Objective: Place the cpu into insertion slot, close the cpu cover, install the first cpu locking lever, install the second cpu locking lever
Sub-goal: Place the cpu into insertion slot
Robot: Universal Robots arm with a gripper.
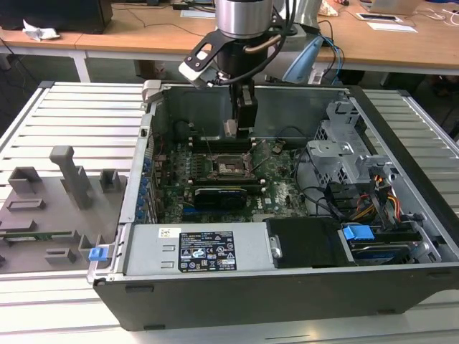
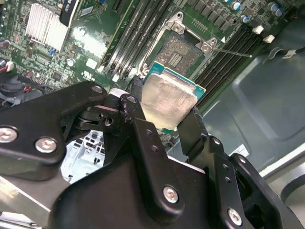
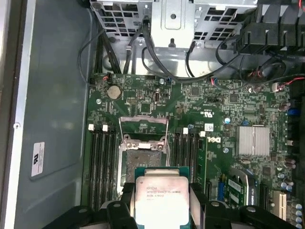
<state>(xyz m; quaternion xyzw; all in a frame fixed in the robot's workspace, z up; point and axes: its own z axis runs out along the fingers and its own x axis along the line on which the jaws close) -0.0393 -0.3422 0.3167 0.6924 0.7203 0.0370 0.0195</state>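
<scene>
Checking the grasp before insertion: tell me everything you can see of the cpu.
The cpu is a small flat square: a silvery metal lid with faint print, on a green board edge. The hand grips it by two opposite edges, lid facing the wrist cameras, held in the air short of the open socket, touching nothing else.

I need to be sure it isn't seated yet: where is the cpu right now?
The cpu is clamped in the tool, held above the motherboard. In both wrist views it sits close beside the open socket, not yet in it.
</scene>
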